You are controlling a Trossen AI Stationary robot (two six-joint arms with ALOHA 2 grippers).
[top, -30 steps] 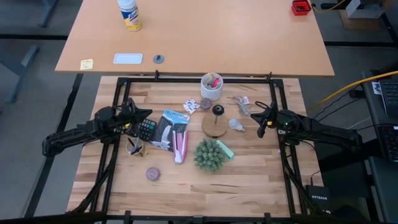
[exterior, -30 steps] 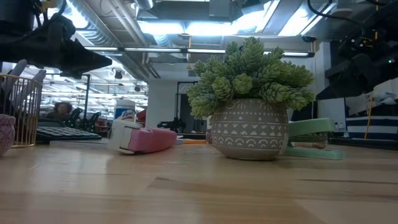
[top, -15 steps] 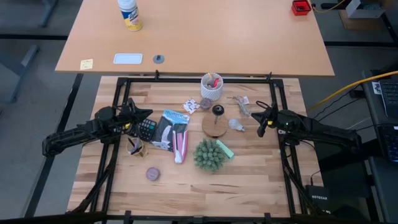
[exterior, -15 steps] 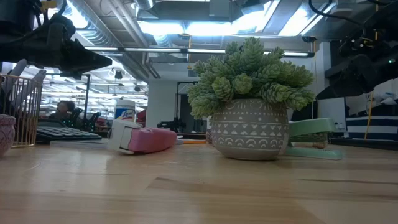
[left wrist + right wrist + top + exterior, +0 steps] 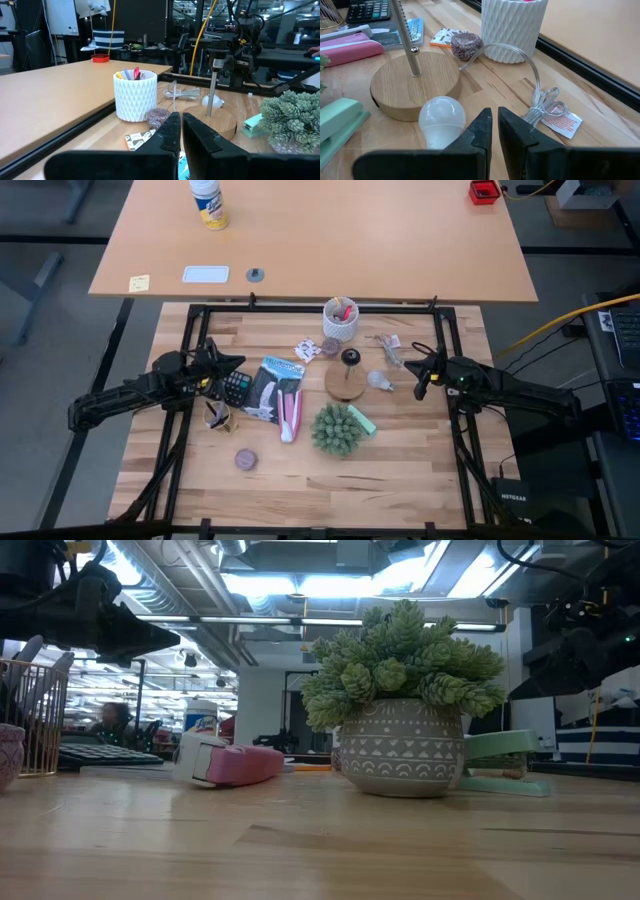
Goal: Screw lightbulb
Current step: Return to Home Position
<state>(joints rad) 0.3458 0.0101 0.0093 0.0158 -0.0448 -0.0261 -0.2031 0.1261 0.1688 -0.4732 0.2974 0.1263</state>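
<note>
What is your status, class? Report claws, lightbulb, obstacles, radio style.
Left claw shut, empty, near the calculator. Right claw shut, empty, close to the lightbulb. Lightbulb lies on the table beside the wooden lamp base, not in the socket. Nothing blocking.

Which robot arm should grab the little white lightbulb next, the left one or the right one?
Probably right. The right gripper sits just beside the lightbulb, which lies on the table by the wooden lamp base. The left gripper waits far across the table.
</note>
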